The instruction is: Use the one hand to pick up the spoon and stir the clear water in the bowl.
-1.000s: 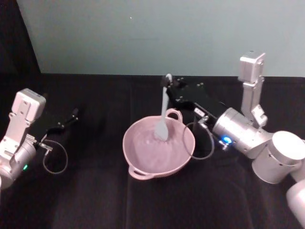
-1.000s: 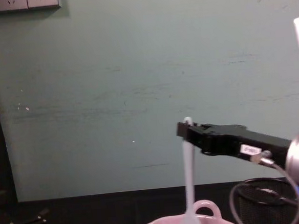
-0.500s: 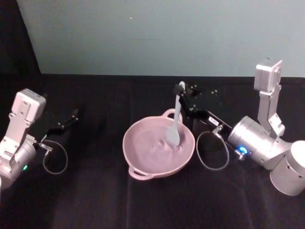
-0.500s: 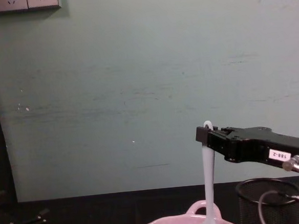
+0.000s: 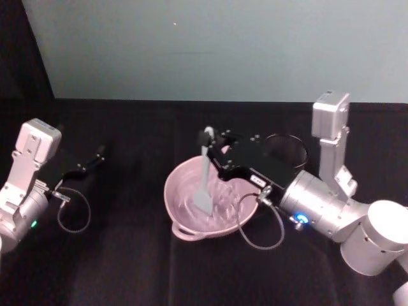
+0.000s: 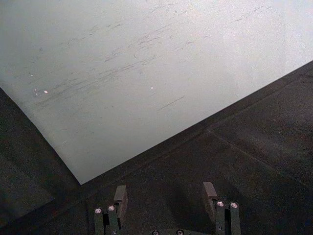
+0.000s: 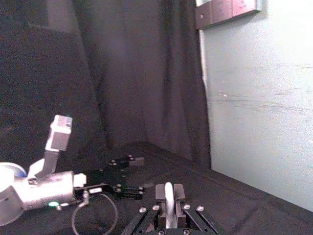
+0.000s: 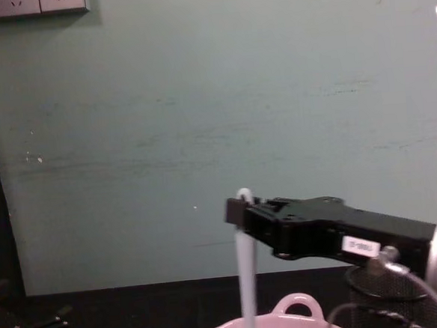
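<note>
Working hand: black, flat, elongated right gripper (image 5: 213, 140) with a small white label, on a silver cylindrical wrist with a blue ring light. It reaches in from the right and hangs above the pale pink glossy bowl (image 5: 171, 196).
Grip: clamped on the very top of the long slim white plastic spoon (image 5: 204, 182), whose handle end pokes up just past the fingertips. To my eye, pinching that end lets the paddle reach down while the gripper itself stays dry above the rim.
Spoon: near upright, with its flat head down inside the bowl, left of centre. From the chest camera it drops straight from the right gripper (image 8: 237, 208) to the rim.
Bowl: mid-table on the black cloth (image 5: 127, 268), loop handles on its rim, set between the two arms where the right one reaches it comfortably.
Water: rings show on the surface around the paddle, so the stirring looks well under way.
Other arm: left gripper (image 5: 94, 157) is parked well off to the left, low over the cloth, with its fingers apart and holding nothing. The job asks for one hand.
Cup: black wire-mesh cup (image 5: 288, 148) stands behind the right arm, apart from the bowl and outside the spoon's circle.
Risk: such a high, thin hold could let the spoon swivel if the paddle drags on the bowl wall.
</note>
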### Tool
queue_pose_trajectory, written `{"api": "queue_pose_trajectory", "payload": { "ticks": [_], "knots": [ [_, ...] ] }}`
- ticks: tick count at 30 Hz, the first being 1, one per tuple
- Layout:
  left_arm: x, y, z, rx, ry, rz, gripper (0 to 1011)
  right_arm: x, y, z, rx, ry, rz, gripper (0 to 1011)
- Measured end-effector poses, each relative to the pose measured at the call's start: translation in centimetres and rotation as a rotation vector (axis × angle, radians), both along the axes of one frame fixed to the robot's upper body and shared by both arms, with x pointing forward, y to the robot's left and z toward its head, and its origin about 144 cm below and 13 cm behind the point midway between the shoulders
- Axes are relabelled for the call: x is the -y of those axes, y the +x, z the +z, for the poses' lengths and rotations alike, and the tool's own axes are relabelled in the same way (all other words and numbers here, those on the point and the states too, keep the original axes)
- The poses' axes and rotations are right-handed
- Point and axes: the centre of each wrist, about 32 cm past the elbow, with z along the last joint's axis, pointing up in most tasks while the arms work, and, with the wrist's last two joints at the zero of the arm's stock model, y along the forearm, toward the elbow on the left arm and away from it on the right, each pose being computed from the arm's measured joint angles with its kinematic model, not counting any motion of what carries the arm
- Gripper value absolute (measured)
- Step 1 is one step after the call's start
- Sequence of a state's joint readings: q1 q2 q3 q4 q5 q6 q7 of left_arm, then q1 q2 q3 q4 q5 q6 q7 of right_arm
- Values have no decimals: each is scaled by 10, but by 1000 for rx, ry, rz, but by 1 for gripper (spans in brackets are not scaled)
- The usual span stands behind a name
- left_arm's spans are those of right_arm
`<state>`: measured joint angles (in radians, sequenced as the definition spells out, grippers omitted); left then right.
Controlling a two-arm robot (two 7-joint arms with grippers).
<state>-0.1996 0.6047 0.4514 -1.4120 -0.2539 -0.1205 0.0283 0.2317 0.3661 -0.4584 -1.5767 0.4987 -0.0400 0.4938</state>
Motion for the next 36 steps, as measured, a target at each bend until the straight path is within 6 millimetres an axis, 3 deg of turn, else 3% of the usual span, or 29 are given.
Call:
{"api": "queue_pose_trajectory", "payload": {
  "ticks": [7, 17, 25, 36],
  "knots": [
    [0, 0, 0, 0, 0, 0, 1011, -17, 10, -3, 0, 21, 35, 109],
    [0, 0, 0, 0, 0, 0, 1011, -19, 32, -10, -11, 39, 3, 110],
    [0, 0, 0, 0, 0, 0, 1011, 1, 43, -12, -7, 41, -89, 110],
    [0, 0, 0, 0, 0, 0, 1011, 29, 32, -4, 19, 39, -170, 110]
  ]
}}
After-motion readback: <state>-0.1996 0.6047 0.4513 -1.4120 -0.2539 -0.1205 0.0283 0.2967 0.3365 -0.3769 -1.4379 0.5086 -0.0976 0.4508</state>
